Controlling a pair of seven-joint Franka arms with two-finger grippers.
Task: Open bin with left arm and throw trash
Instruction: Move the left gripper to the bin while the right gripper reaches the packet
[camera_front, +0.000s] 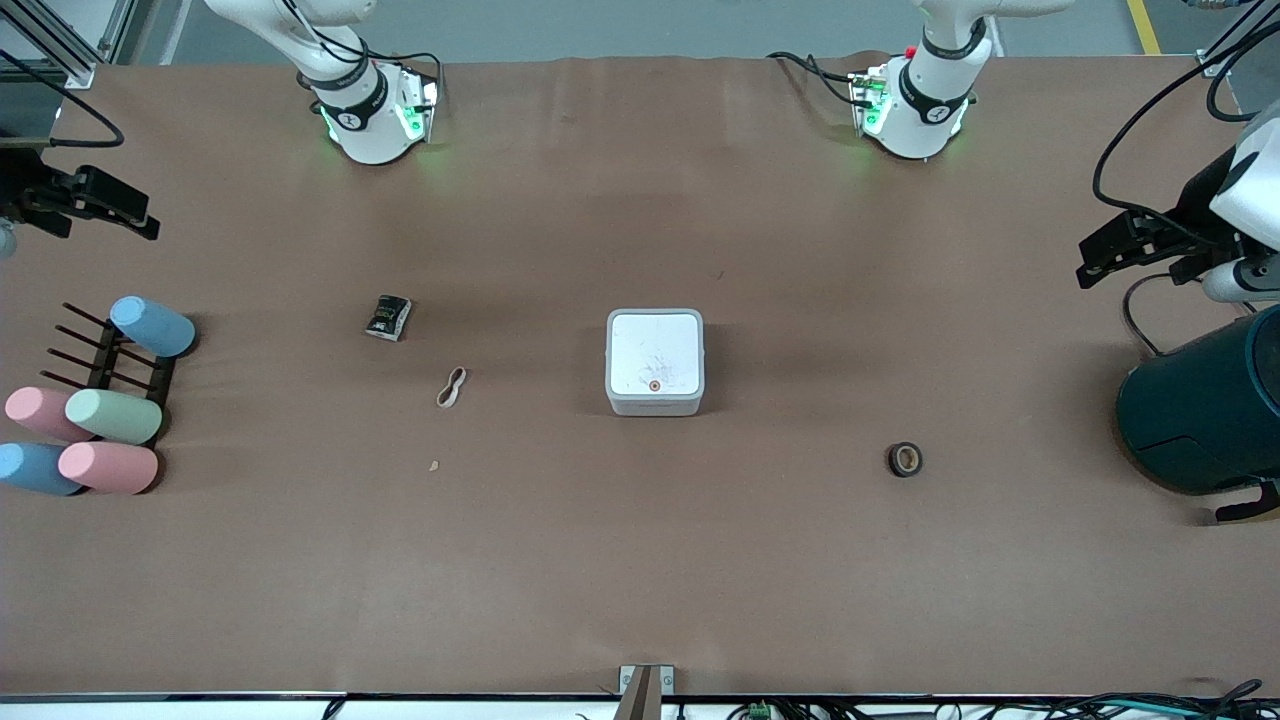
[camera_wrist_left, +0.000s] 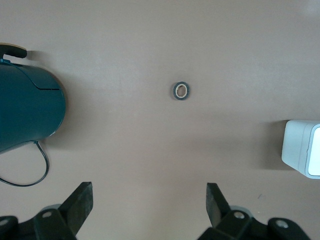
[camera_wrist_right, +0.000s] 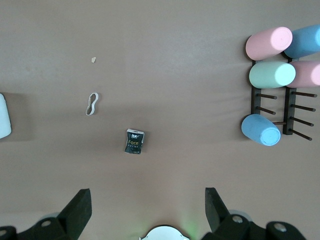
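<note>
The white square bin (camera_front: 655, 362) stands mid-table with its lid shut, the orange-ringed dot on the lid edge nearer the camera. It also shows in the left wrist view (camera_wrist_left: 300, 150). The black foil packet (camera_front: 388, 317) and the beige rubber band (camera_front: 451, 388) lie toward the right arm's end, also seen in the right wrist view as packet (camera_wrist_right: 134, 141) and band (camera_wrist_right: 92, 103). The black tape roll (camera_front: 905, 459) lies toward the left arm's end (camera_wrist_left: 181, 91). My left gripper (camera_front: 1090, 262) (camera_wrist_left: 149, 200) and right gripper (camera_front: 148, 222) (camera_wrist_right: 148, 205) hover open and empty over the table's ends.
A large dark teal container (camera_front: 1205, 410) (camera_wrist_left: 25, 107) with a cable stands at the left arm's end. Several pastel cylinders (camera_front: 110, 415) (camera_wrist_right: 270, 74) rest on a black peg rack (camera_front: 105, 362) at the right arm's end. A tan crumb (camera_front: 434, 465) lies near the band.
</note>
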